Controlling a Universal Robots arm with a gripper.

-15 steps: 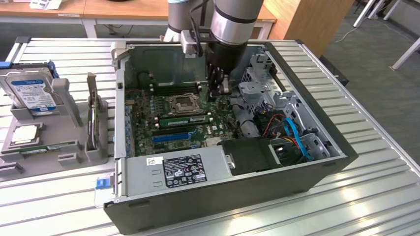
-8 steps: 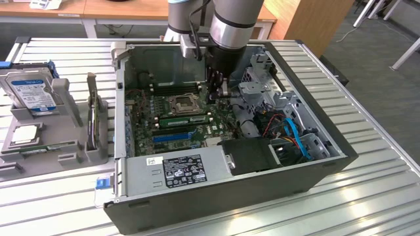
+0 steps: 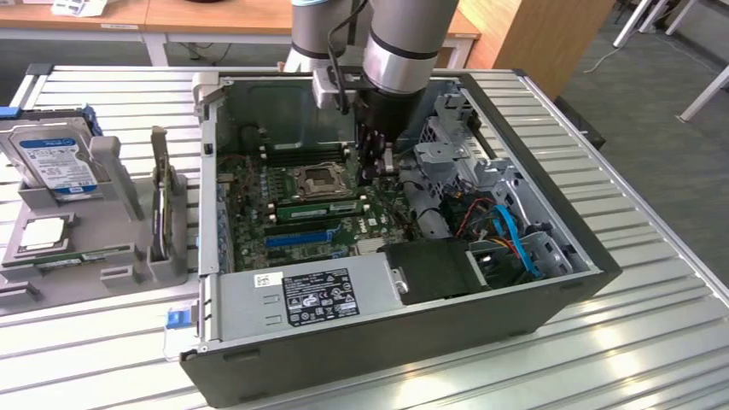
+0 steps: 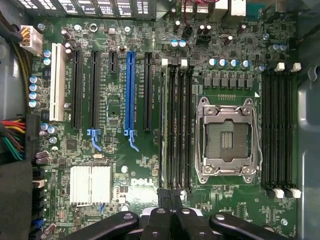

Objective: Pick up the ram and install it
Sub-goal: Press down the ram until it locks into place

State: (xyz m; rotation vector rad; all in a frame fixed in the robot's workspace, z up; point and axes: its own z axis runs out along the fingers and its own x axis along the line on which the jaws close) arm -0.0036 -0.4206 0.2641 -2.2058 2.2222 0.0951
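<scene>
Ram (image 3: 324, 207): flat, narrow green board stick, standing on edge in a long black slot beside the square metal CPU socket (image 4: 227, 140). Your gripper (image 4: 171, 199): matte black jaws closed together, nothing seen between them, near the stick's end.

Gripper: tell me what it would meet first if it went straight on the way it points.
Most likely the end of the memory slots beside the CPU socket, where the ram appears to sit. The shut gripper hangs right over that end; how much gap remains is unclear.
</scene>
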